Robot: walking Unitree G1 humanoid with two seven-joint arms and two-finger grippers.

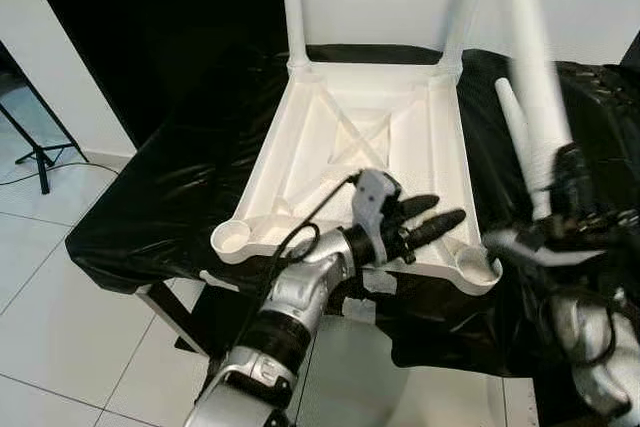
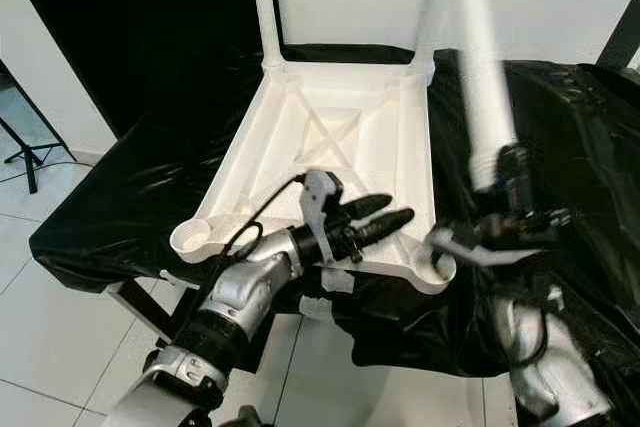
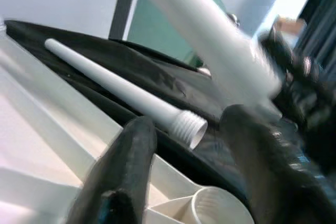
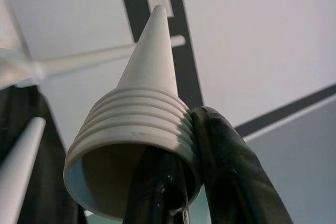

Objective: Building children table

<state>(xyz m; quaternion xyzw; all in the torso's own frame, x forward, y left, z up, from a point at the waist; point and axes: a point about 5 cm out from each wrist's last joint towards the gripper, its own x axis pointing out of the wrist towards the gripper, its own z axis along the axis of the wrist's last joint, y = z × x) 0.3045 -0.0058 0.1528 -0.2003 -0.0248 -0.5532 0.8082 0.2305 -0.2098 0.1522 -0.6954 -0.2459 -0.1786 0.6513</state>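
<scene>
Two of the four legs look already fitted: the white plastic children's tabletop (image 1: 365, 162) lies upside down on the bench draped in black sheeting (image 1: 160, 197), and two slim white legs (image 1: 294, 7) rise from its far corners. The two near corners are unfilled; the round socket at the near left corner (image 1: 233, 238) and the round socket at the near right corner (image 1: 476, 269) both stand open.

The right gripper (image 4: 194, 182) is clenched on the threaded end of a third white tapered leg (image 1: 535, 77), one finger inside the hollow mouth and one outside the ribbed collar. That leg is held roughly upright, thread down, just beside and above the near right socket, not yet seated as far as the head views show; the leg and gripper are blurred there.

A fourth white tapered leg with a threaded end (image 3: 126, 90) lies loose on the black sheeting just beside the tabletop's right edge.

The left gripper (image 1: 435, 217) hovers over the near edge of the tabletop, its fingers (image 3: 123, 166) parted and grasping nothing, pointing toward the near right socket.

By my judgement about half the work is done: the held leg still needs lowering and screwing into its socket, then the loose leg goes into the near left socket, and the table gets turned upright.
</scene>
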